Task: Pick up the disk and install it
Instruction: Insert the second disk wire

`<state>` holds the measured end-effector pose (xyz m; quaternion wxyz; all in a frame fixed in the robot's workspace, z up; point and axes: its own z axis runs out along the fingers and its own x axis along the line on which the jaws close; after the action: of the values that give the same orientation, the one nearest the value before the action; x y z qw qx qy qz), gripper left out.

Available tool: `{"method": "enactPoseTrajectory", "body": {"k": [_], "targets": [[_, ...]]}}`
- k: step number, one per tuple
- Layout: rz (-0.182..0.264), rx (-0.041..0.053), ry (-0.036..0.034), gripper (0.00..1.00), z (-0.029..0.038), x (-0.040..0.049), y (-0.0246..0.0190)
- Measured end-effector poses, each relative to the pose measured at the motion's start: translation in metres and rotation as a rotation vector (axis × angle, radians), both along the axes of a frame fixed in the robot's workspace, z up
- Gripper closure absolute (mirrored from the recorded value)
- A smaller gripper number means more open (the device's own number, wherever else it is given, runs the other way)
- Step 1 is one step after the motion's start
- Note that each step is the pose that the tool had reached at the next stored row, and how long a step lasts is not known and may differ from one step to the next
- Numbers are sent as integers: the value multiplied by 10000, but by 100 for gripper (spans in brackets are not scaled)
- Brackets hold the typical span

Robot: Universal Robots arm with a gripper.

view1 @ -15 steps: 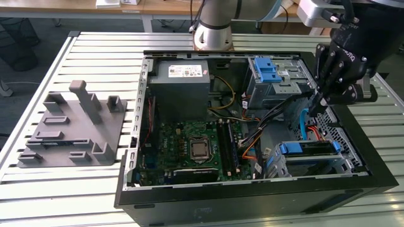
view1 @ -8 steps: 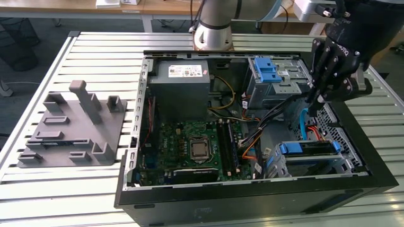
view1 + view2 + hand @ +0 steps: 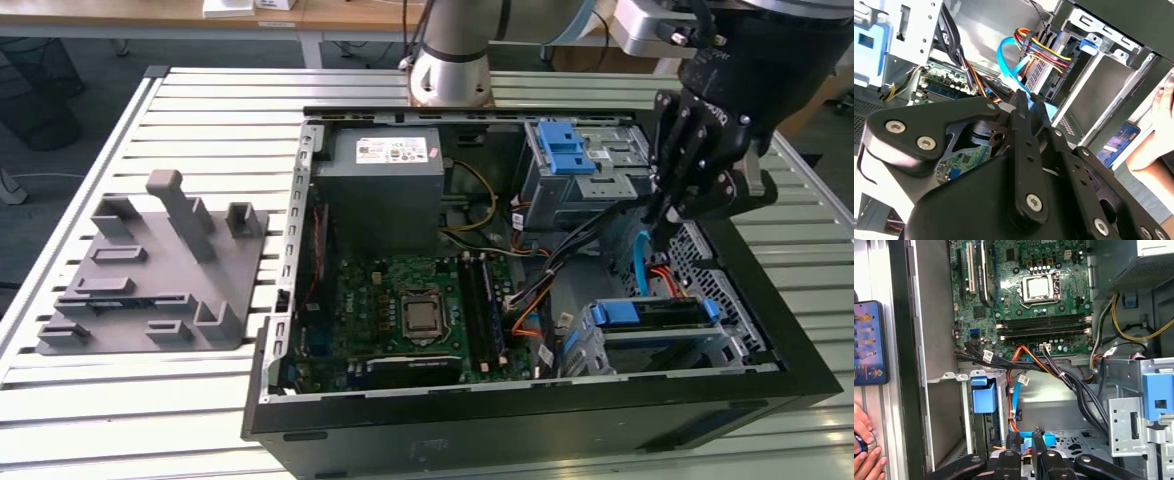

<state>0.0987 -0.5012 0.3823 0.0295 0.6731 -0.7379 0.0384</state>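
Observation:
The disk [image 3: 650, 316], a flat drive in a blue carrier, sits slotted in the lower drive cage at the near corner of the open computer case on the exterior view's right. In the first wrist view the disk [image 3: 985, 399] stands edge-on in that cage. In the second wrist view the disk [image 3: 1048, 75] has coloured wires plugged into its end. My black gripper [image 3: 663, 212] hangs just above and behind the cage. Its fingers are slightly open over a light blue data cable [image 3: 1027, 444] that loops toward the disk. The gripper [image 3: 1022, 101] holds nothing at its tip.
The case [image 3: 534, 420] holds a motherboard [image 3: 416, 312], a grey power-supply box [image 3: 387, 190] and an upper cage with a blue latch [image 3: 566, 150]. A grey fixture [image 3: 147, 275] lies on the table at the exterior view's left. A person's hand [image 3: 863, 445] rests beside the case.

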Motion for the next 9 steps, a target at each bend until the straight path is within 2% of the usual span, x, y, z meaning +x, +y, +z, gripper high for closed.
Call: {"method": "enactPoseTrajectory", "body": {"k": [2, 5, 6, 7, 9], "targets": [[-10, -131, -12, 76, -15, 0, 2], [-13, -529, -41, 76, -22, 0, 2], [-12, -616, -44, 76, -25, 0, 3], [-12, -648, -44, 76, -30, 0, 3], [-13, -653, -45, 76, -43, 0, 3]]}}
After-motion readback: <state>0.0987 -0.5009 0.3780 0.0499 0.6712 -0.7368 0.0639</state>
